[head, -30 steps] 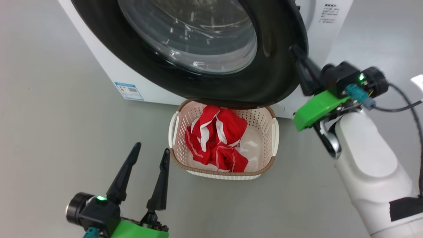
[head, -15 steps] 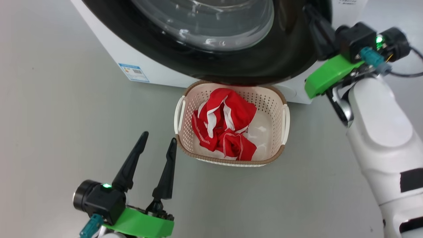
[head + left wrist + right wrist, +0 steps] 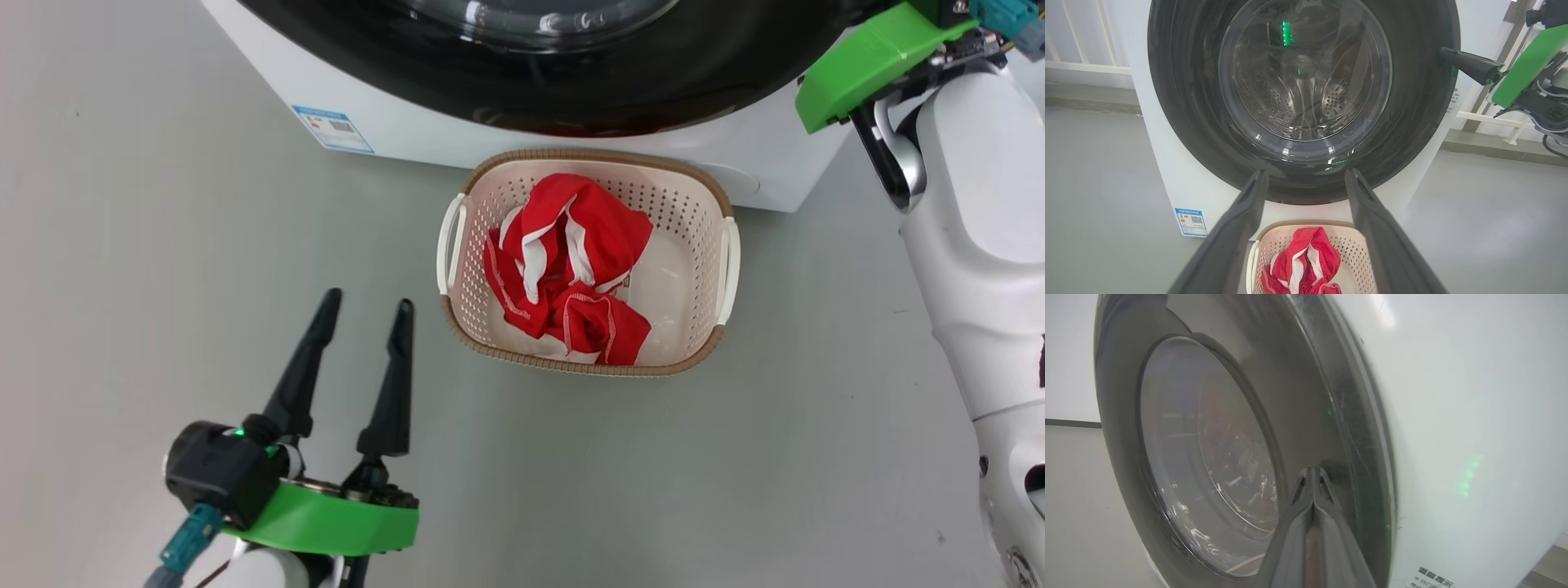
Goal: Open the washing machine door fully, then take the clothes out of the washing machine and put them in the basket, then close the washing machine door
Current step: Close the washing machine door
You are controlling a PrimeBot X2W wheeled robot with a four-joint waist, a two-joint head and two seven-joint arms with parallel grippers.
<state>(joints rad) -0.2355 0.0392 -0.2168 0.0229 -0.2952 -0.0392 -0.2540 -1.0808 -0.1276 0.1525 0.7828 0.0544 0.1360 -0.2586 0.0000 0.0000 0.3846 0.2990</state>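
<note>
Clothes (image 3: 571, 269), red with white trim, lie heaped in the basket (image 3: 588, 157), mostly in its left half, with part of its pale bottom bare on the right. It stands on the floor (image 3: 163, 245) at the centre of the head view, just below the washer (image 3: 408, 131), whose white front crosses the top of the frame and carries a blue label (image 3: 333, 129) at the upper left. Its door (image 3: 653, 90), black around a glass window (image 3: 539, 12), lies flat or almost flat against that front. In the left wrist view the steel drum (image 3: 1331, 98) shows through the glass.

At the lower left of the head view, the left end effector (image 3: 367, 299) hangs over the floor just left of the basket and clear of it, its fingers (image 3: 298, 376) spread apart and empty. In the right wrist view the right end effector (image 3: 1312, 470) has its fingers pressed together, empty, with the tips at the door's black ring near its outer edge. Whether they touch it I cannot tell.
</note>
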